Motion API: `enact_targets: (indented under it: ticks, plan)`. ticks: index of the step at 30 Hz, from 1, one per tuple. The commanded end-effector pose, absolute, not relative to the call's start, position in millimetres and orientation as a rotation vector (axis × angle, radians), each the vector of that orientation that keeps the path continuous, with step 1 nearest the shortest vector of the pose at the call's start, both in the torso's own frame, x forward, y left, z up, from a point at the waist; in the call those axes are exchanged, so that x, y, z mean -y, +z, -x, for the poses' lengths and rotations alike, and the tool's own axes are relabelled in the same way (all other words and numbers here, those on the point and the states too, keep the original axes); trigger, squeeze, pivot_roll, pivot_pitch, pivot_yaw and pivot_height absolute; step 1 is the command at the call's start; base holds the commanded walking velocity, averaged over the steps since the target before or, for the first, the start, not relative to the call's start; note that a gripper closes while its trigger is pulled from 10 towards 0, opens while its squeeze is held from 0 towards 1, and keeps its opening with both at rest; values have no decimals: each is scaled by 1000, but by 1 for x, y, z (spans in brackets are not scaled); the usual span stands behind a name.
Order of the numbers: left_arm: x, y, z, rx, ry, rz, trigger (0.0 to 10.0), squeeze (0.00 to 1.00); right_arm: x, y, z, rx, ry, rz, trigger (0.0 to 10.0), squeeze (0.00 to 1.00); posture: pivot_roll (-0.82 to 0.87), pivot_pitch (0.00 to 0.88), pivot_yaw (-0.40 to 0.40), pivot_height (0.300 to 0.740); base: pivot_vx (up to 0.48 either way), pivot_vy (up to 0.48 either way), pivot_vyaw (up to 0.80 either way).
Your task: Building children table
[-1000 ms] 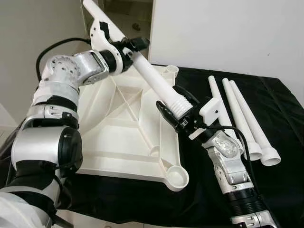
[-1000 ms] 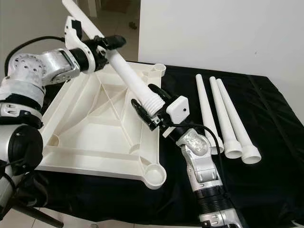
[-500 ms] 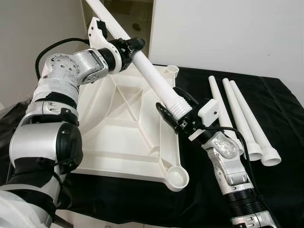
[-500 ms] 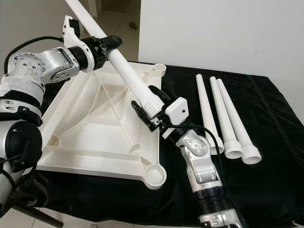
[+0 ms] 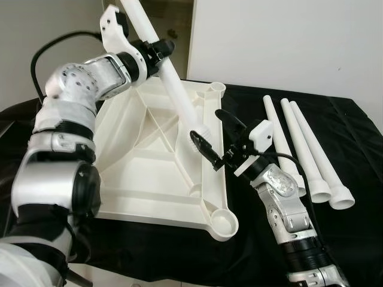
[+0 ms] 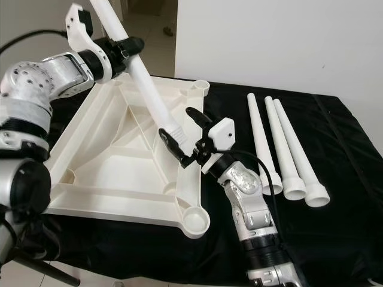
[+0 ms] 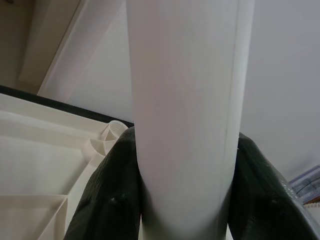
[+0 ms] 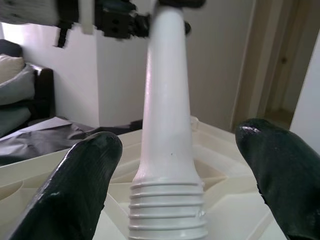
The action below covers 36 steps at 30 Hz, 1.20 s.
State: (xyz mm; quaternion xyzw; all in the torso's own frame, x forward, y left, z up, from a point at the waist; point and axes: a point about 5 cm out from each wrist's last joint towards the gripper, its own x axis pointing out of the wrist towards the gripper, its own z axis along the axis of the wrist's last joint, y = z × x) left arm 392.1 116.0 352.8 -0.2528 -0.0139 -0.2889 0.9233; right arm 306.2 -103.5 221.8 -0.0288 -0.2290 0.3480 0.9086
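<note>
My left gripper point(image 5: 157, 50) is shut on a white table leg point(image 5: 177, 91), high over the table's far left side. The leg slants down to its threaded end point(image 5: 200, 133), which hangs just above the upturned white tabletop point(image 5: 137, 170). In the left wrist view the black fingers point(image 7: 107, 200) clamp the leg point(image 7: 185, 110) from both sides. Around the threaded end my right gripper point(image 5: 216, 134) is open, its fingers point(image 8: 75, 190) spread wide and apart from the leg point(image 8: 167, 150).
Three more white legs point(image 5: 302, 146) lie side by side on the black cloth point(image 5: 353, 143) at the right. Round corner sockets sit at the tabletop's near right point(image 5: 222, 222) and far right point(image 5: 216, 88). A white wall stands behind.
My right gripper has opened and let go of the leg's threaded end. The left arm has swung the leg steeper and further left over the tabletop.
</note>
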Motion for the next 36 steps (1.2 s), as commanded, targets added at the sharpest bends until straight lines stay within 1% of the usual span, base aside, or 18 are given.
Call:
enact_targets:
  ticks: [1, 2, 3, 4, 5, 7, 10, 14, 18, 26, 31, 36]
  plan:
    - [-102, 365, -377, 153, -901, 465, 10000, 0, 104, 225, -308, 450, 714, 37, 10000, 0, 14, 56, -41, 740, 0, 0, 0]
    - [-102, 365, -377, 153, -901, 465, 10000, 0, 104, 225, -308, 450, 714, 37, 10000, 0, 14, 56, -41, 740, 0, 0, 0]
    - [-94, 360, -371, 190, -879, 392, 10000, 0, 103, 226, -313, 400, 697, 47, 10000, 0, 15, 55, -42, 740, 0, 0, 0]
    - [-94, 360, -371, 190, -879, 392, 10000, 0, 103, 226, -313, 400, 697, 47, 10000, 0, 15, 55, -42, 740, 0, 0, 0]
    - [-90, 357, -369, 205, -864, 348, 10000, 0, 103, 228, -315, 390, 692, 53, 10000, 0, 15, 56, -43, 740, 0, 0, 0]
    - [-90, 357, -369, 205, -864, 348, 10000, 0, 103, 228, -315, 390, 692, 53, 10000, 0, 15, 56, -43, 740, 0, 0, 0]
    - [-79, 354, -360, 262, -826, 235, 10000, 0, 99, 231, -319, 355, 707, 130, 10000, 0, 30, 47, -51, 740, 0, 0, 0]
    - [-77, 355, -357, 281, -816, 212, 10000, 0, 98, 231, -321, 340, 707, 144, 10000, 0, 30, 47, -51, 740, 0, 0, 0]
    - [-57, 360, -347, 350, -790, 135, 10000, 0, 93, 229, -337, 246, 684, 229, 10000, 0, 42, 31, -65, 740, 0, 0, 0]
    - [-47, 359, -340, 376, -808, 112, 10000, 0, 90, 230, -347, 202, 675, 267, 10000, 0, 56, 32, -68, 740, 0, 0, 0]
    - [-28, 356, -331, 388, -850, 77, 10000, 0, 84, 236, -359, 198, 659, 301, 10000, 0, 57, 32, -70, 740, 0, 0, 0]
    - [-21, 357, -326, 403, -874, 78, 10000, 0, 79, 245, -364, 211, 654, 309, 10000, 0, 52, 30, -66, 740, 0, 0, 0]
